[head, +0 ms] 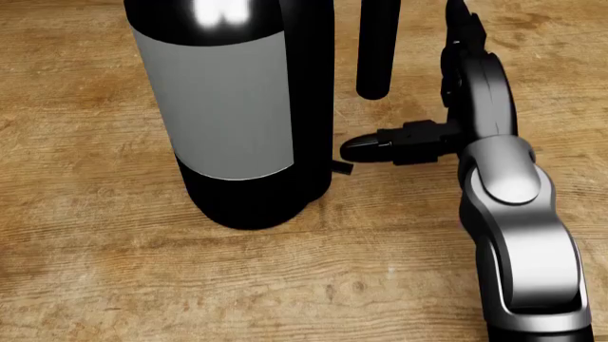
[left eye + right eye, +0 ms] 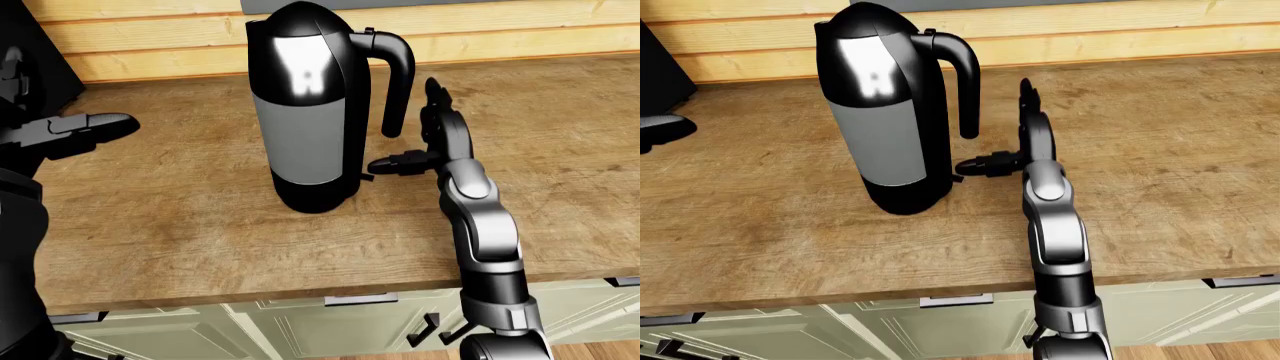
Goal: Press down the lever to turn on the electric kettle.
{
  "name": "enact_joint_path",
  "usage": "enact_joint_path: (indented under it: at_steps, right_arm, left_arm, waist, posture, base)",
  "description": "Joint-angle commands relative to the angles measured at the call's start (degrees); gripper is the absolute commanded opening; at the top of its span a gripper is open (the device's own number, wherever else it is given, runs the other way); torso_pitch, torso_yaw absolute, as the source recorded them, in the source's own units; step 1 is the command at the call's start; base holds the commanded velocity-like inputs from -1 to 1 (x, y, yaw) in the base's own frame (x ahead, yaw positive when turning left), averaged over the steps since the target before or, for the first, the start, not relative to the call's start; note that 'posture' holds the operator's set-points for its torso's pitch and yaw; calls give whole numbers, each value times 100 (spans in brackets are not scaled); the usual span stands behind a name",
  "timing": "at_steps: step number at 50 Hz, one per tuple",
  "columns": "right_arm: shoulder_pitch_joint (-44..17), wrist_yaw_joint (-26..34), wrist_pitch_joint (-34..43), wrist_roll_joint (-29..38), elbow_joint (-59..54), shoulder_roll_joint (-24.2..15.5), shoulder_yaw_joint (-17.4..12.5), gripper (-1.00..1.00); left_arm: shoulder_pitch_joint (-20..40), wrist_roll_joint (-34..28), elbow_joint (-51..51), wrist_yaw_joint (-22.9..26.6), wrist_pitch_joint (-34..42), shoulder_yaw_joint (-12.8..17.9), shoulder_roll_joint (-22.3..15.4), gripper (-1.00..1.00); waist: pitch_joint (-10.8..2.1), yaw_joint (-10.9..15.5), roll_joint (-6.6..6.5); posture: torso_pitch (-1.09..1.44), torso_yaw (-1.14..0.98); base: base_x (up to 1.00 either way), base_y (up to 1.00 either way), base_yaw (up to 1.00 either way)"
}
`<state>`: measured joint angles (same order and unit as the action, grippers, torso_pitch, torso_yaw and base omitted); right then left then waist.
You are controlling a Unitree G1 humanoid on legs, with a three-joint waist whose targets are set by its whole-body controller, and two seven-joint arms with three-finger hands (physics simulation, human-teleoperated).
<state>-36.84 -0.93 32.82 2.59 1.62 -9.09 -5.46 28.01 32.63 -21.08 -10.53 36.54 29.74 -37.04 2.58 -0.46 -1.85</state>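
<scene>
A black electric kettle (image 2: 305, 112) with a grey band stands upright on the wooden counter (image 2: 180, 217). Its handle (image 1: 377, 50) hangs on the right side. The small black lever (image 1: 343, 169) sticks out to the right at the kettle's base. My right hand (image 1: 413, 100) is open just right of the kettle. Its thumb (image 1: 371, 149) points left, with the tip just above the lever, and its other fingers (image 1: 462, 32) point toward the top of the view. My left hand (image 2: 90, 126) hovers open far to the left, away from the kettle.
A wood-panelled wall (image 2: 520, 30) runs along the counter's top edge. A dark appliance (image 2: 40, 60) stands at the upper left. Pale green cabinet fronts (image 2: 350, 330) with dark handles lie below the counter's near edge.
</scene>
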Motion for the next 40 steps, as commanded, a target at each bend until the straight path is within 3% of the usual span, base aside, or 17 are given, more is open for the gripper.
enact_joint_path:
  at_steps: [1, 17, 40]
  right_arm:
    - [-167, -2, -163, 6, 226, -39, -12, 100]
    - [-23, 258, -166, 216, 268, 3, 73, 100]
    - [111, 567, -690, 1304, 72, 34, 205, 100]
  left_arm:
    - [136, -14, -145, -1, -158, 86, -111, 100]
    - [129, -5, -152, -2, -153, 107, -121, 100]
    - [100, -14, -167, 19, -166, 97, -109, 100]
  waist:
    - [-140, -2, -26]
    - [-145, -7, -27]
    - [-151, -5, -29]
  posture:
    - [0, 0]
    - [0, 0]
    - [0, 0]
  base:
    - [0, 0, 0]
    - [0, 0, 0]
    - [0, 0, 0]
